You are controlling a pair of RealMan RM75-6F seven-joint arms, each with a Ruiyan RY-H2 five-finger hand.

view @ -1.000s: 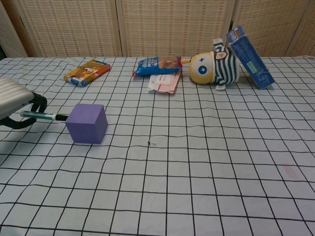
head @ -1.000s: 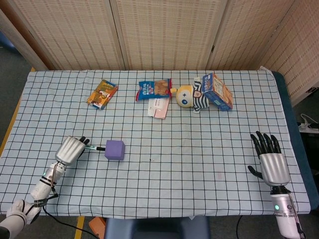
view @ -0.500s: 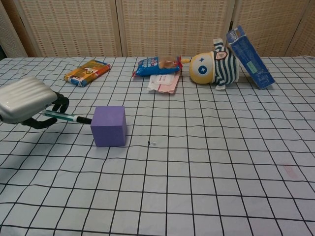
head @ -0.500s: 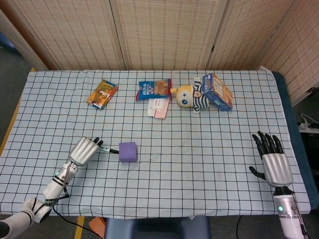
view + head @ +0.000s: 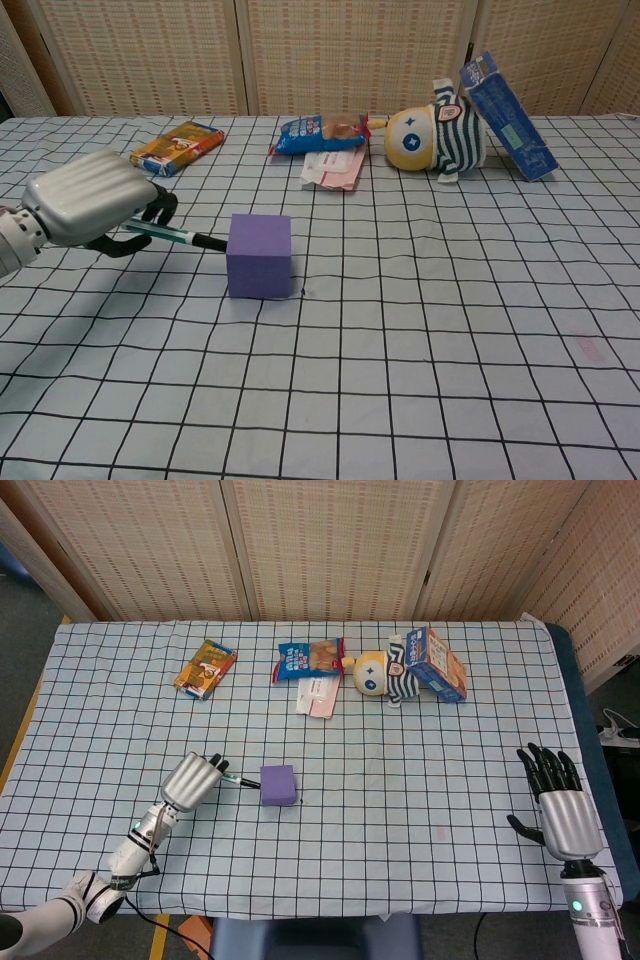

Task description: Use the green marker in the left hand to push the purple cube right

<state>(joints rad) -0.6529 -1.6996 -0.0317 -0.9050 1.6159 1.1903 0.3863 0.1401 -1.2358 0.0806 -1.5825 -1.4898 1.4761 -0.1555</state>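
Because the job is a sideways shove, not a lift, the left hand sits low over the table with its fingers curled tight around the green marker, which lies nearly level and points right. That puts the dark tip against the left face of the purple cube, so any push runs straight along the marker. The cube rests flat on the checked cloth, near the front and left of centre.

The right hand waits at the near right corner, fingers spread and holding nothing, well apart from the work.

To the right of the cube the cloth looks bare, so nothing seems to block the push. Everything else lies far back: a striped stuffed toy with a blue box leaning at its right side, a blue snack bag beside it on the left, a flat pink-and-white packet just in front of the bag, and an orange packet further left. I judge the main risk is the cube twisting if the tip presses off-centre.
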